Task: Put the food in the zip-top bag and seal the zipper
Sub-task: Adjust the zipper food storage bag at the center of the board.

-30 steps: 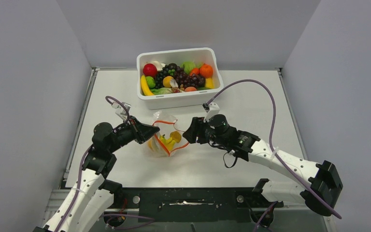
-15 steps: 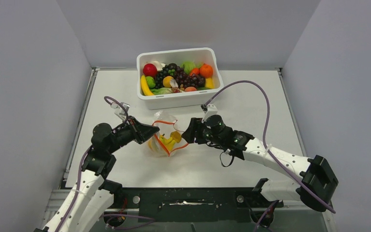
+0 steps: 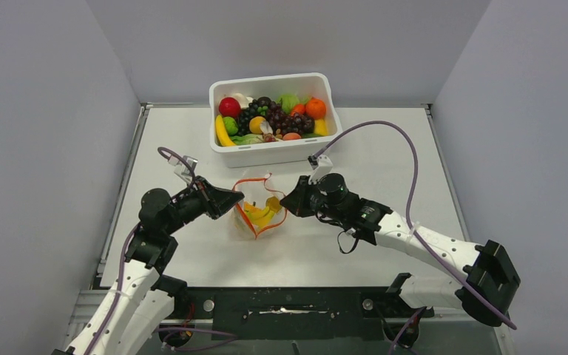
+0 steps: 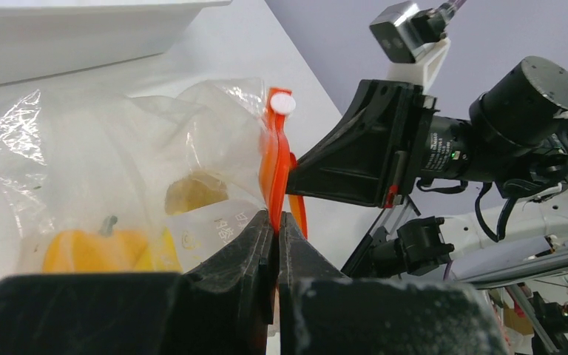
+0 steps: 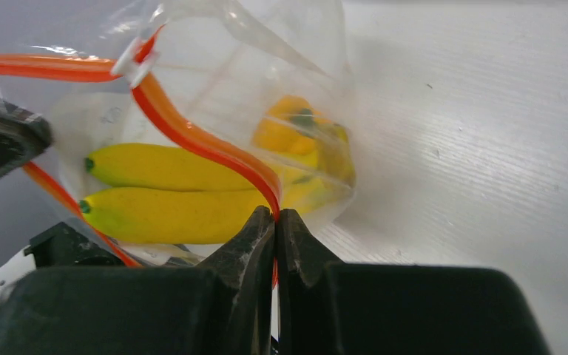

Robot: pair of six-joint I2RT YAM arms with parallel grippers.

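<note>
The zip-top bag [image 3: 260, 211] sags between the two hands, its bottom seemingly resting on the worktop [image 3: 384, 170]. It is thin, floppy film and looks light and slippery. I judge the only firm place to hold it is the zipper [image 5: 192, 137], the stiffer orange-red strip along the mouth.

Both hands are on that strip. The left hand [image 4: 276, 222] is clenched on it right at its fingertips, and the right hand [image 5: 276, 216] is pinched shut on the opposite side. Between them the mouth bows open in a loop.

The banana bunch [image 5: 166, 192] and the pepper [image 5: 299, 133] lie inside, just beyond the right hand's fingertips. They look hard and glossy, probably heavy enough to drag the film down.

The overhead view shows the open loop and the white tub [image 3: 274, 154] well beyond both hands. Only the wrist views show each pinch, and the left one shows the white slider tab [image 4: 282, 103] above that hand's fingertips.
</note>
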